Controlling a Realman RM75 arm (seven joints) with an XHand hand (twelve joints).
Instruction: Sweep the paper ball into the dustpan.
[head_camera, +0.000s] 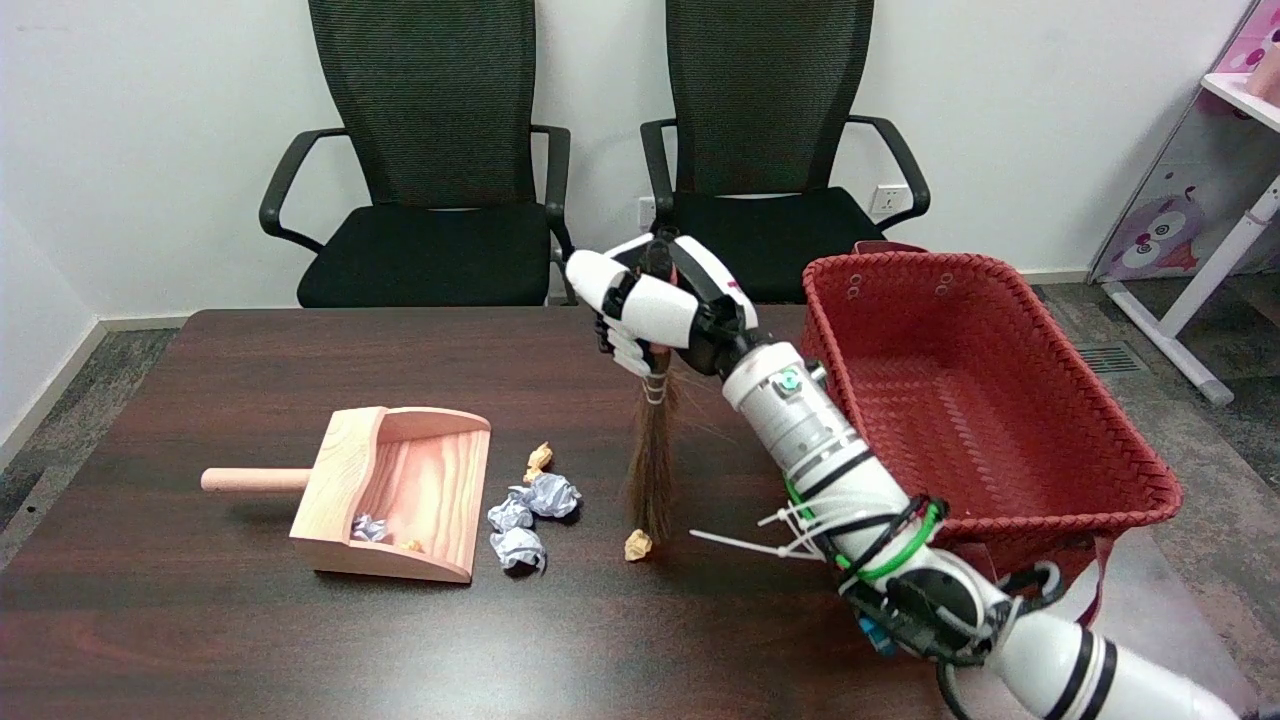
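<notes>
My right hand grips the handle of a small brown broom that hangs bristles-down over the table. The bristle tips touch or nearly touch a tan paper ball. Three white paper balls lie clustered just right of the wooden dustpan, and another tan ball lies behind them. The dustpan lies with its mouth facing right and its handle pointing left; a white ball and a tan scrap sit inside it.
A red woven basket stands at the table's right side, close to my forearm. Two black office chairs stand behind the far table edge. A white table is at the far right.
</notes>
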